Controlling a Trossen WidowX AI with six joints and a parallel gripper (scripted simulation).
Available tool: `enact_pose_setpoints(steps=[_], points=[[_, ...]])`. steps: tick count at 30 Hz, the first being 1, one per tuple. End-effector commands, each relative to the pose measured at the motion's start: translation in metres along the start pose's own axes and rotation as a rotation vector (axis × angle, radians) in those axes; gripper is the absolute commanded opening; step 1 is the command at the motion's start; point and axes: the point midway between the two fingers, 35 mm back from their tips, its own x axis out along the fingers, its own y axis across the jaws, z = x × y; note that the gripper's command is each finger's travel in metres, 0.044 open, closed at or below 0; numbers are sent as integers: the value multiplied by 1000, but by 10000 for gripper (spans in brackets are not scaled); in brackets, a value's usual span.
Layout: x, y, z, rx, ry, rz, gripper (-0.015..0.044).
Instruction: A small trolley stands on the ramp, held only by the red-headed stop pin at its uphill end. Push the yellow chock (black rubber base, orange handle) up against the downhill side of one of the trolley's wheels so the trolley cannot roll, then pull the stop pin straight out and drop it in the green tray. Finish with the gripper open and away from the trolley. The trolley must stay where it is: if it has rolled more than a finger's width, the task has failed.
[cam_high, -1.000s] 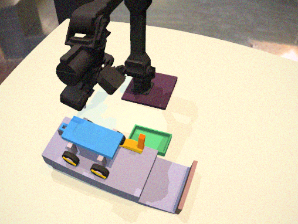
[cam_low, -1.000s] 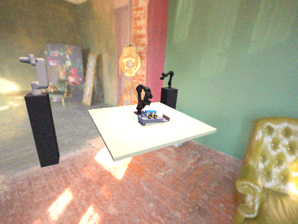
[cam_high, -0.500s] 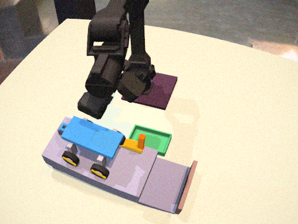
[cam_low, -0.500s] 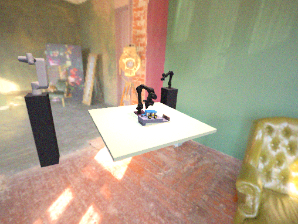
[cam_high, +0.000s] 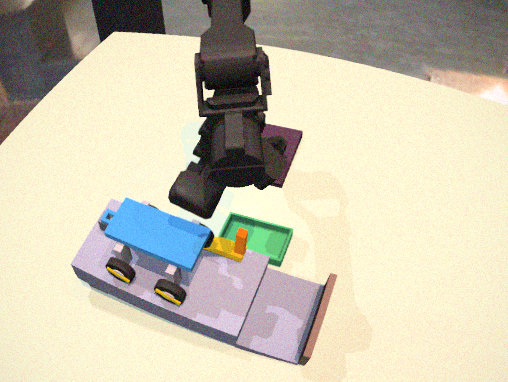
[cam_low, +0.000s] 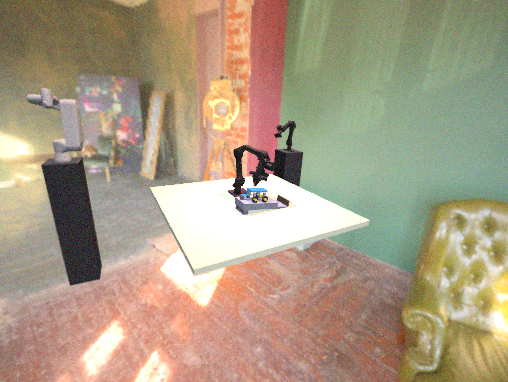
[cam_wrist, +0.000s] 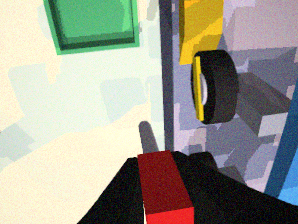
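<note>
My gripper is shut on the red-headed stop pin. The pin's grey shaft points away from the fingers, above the table beside the ramp. The blue trolley stands on the ramp. The yellow chock with its orange handle lies at the downhill side of the trolley's far downhill wheel, seemingly touching it. Its black base is not discernible. The green tray lies beside the ramp and shows no pin inside. The pin is hidden in the top view.
A brown end board stands at the ramp's low end. The arm's dark purple base plate is behind the gripper. The trolley's deck and wheels are close beside the gripper, and the ramp's side edge runs between pin and wheel.
</note>
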Motion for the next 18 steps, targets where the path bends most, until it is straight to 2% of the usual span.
enact_pose_setpoints(steps=[1,13,18], points=[[-3,1,16,3,-6,0,0],[-10,4,62,3,-9,1,0],[-11,4,65,3,-10,1,0]])
